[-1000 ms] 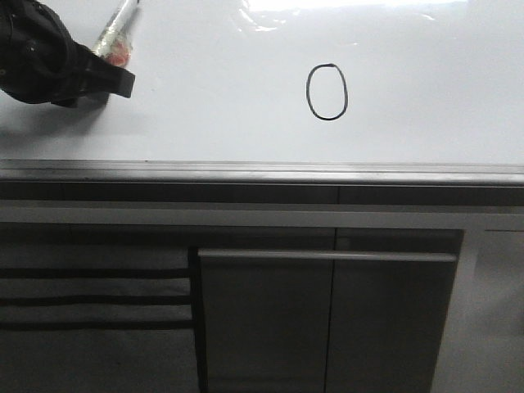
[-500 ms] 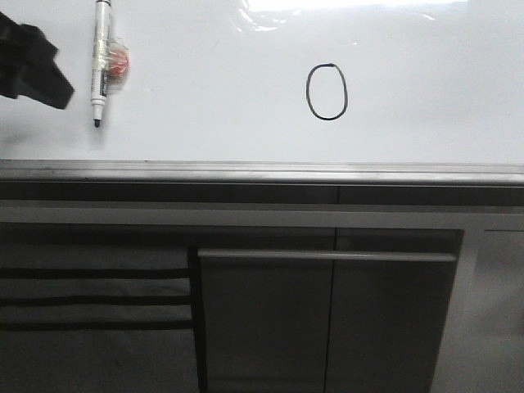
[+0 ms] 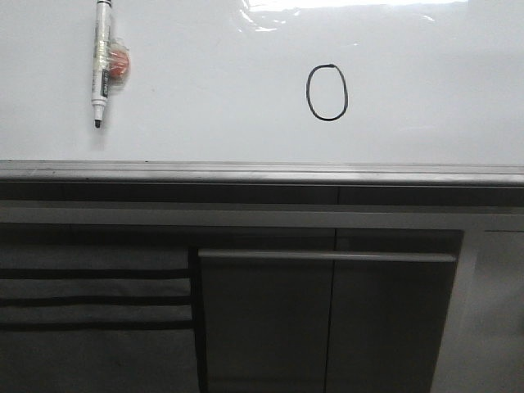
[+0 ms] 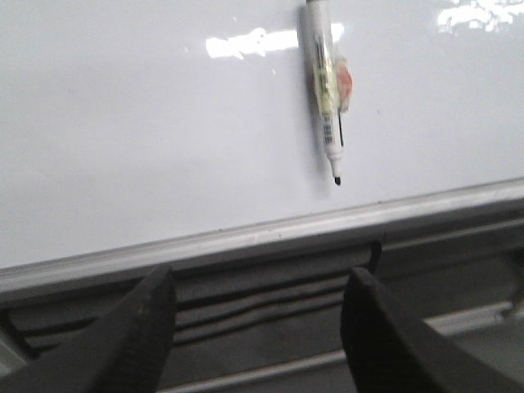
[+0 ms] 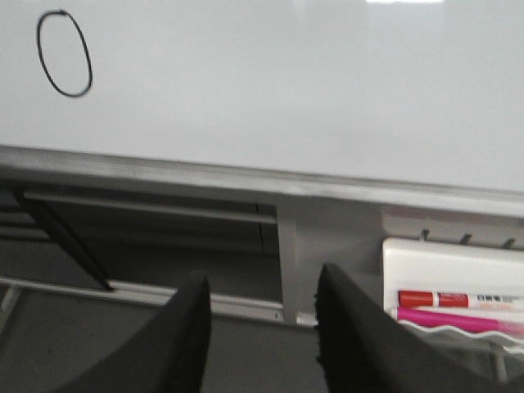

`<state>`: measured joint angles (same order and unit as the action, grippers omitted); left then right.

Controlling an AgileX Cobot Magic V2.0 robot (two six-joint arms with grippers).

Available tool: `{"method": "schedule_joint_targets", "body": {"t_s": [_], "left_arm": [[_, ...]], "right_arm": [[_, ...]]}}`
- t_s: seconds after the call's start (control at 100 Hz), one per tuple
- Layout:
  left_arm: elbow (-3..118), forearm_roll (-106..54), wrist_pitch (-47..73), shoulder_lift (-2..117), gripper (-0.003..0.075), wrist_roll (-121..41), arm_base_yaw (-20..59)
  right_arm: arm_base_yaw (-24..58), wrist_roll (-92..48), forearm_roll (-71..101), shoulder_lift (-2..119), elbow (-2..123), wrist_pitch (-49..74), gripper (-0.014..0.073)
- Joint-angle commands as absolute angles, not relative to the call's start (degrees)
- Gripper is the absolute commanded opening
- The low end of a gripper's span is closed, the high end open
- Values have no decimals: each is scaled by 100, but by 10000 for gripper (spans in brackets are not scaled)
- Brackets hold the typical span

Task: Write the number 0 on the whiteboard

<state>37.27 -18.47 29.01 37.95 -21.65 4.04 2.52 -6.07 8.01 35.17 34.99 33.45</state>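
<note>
The number 0 (image 3: pixel 327 92) sits on the whiteboard (image 3: pixel 205 98), right of centre in the front view, closed oval w/ long axis vertical, top edge slightly flat; bare white board all round it, nothing touching; same 0 (image 5: pixel 64 53) shows in the right wrist view, well apart from the claw; marker (image 3: pixel 101 61) lies on the board far to the left, well apart from the 0, long axis near vertical, black tip pointing down toward the frame, w/ a red-orange bit under clear tape at mid-barrel; grey frame edge (image 3: pixel 262 170) runs along the board's lower side, dark cabinet panels (image 3: pixel 327 319) below; left gripper (image 4: pixel 258 327) spread wide, holding nothing, off the board over the frame; right gripper (image 5: pixel 262 336) parted, also empty, below the frame; white tray (image 5: pixel 454 295) w/ red & pink markers beside it.
</note>
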Motion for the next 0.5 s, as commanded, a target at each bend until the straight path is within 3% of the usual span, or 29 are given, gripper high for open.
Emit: {"method": "schedule_joint_targets", "body": {"t_s": [0.0,0.1,0.2,0.49], "left_arm": [[3395,-2057,1706,3249,335,-2078,394],[3064,-2080,1298,2843,151,-2068,382],[2917,-2209,1363,2634,-20,-2069,382],[2845,-2209,1390,2606,-20,-2069,382]], "right_arm": [[228,-723,911,3175,3203,2168,136],[228,-698,911,2951,2752,1379,-71],[228,-663,921,2925,2516,1249,-73],[228,-663,921,2925,2301,1392,-73]]}}
